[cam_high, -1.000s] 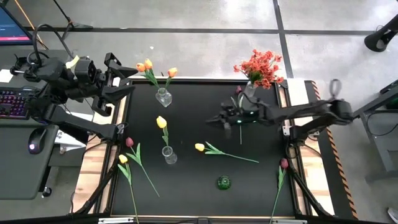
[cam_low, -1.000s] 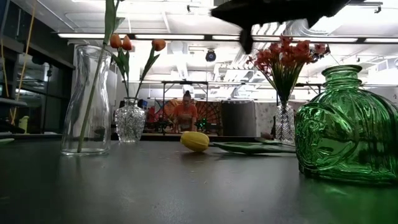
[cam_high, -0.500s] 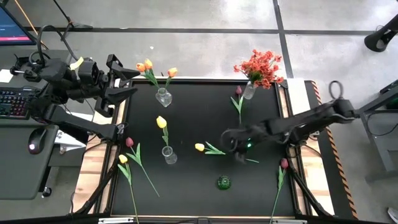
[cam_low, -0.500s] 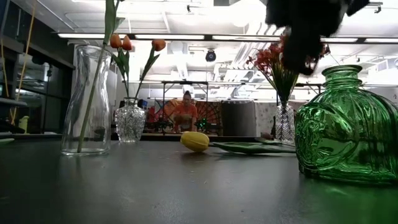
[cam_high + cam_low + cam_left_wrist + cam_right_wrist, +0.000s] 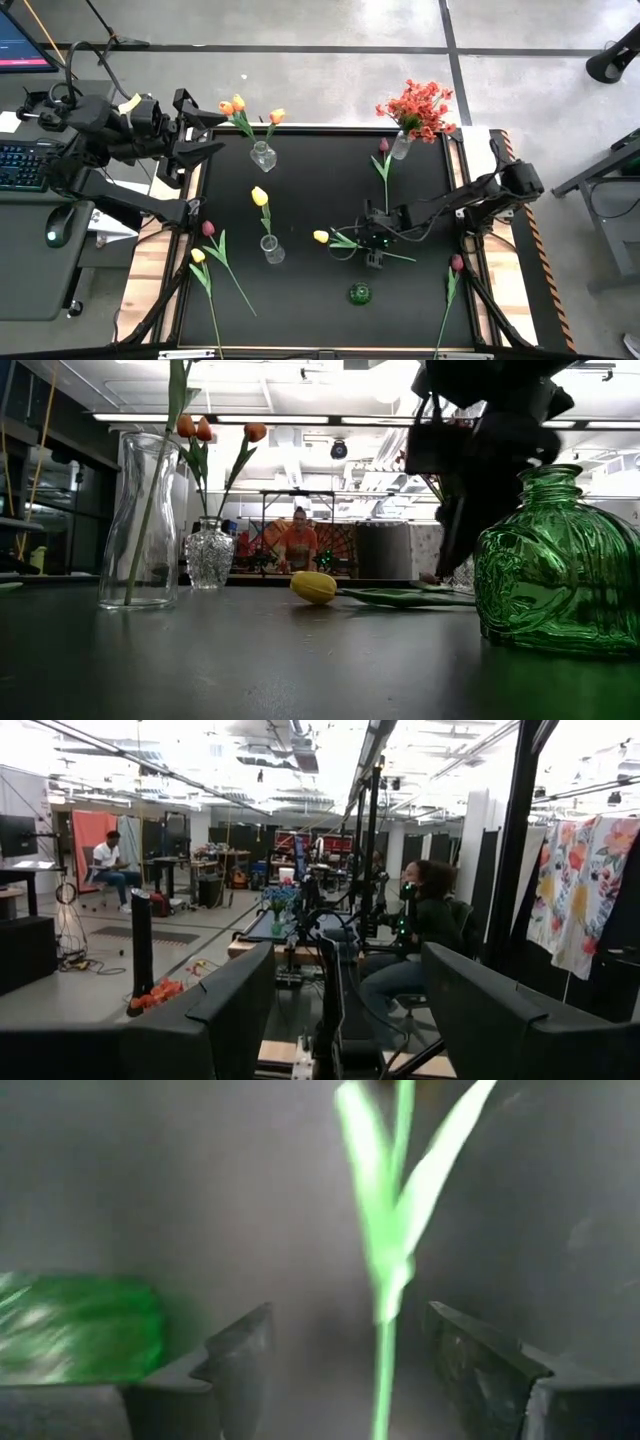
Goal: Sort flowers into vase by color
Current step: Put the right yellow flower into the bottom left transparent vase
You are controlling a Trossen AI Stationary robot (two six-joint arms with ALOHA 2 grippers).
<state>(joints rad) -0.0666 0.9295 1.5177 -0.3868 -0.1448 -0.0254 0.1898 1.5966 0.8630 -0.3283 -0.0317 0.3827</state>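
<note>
Yellow tulip (image 5: pixel 321 237) lies flat on the table, beside the clear vase (image 5: pixel 272 250). Right gripper (image 5: pixel 373 243) straddles its stem, fingers spread. Pickup in hand; next, close squarely on the stem.

A black table (image 5: pixel 310 190) carries loose tulips (image 5: pixel 322 237), clear vases (image 5: pixel 272 250) and a green bottle (image 5: pixel 360 293).
</note>
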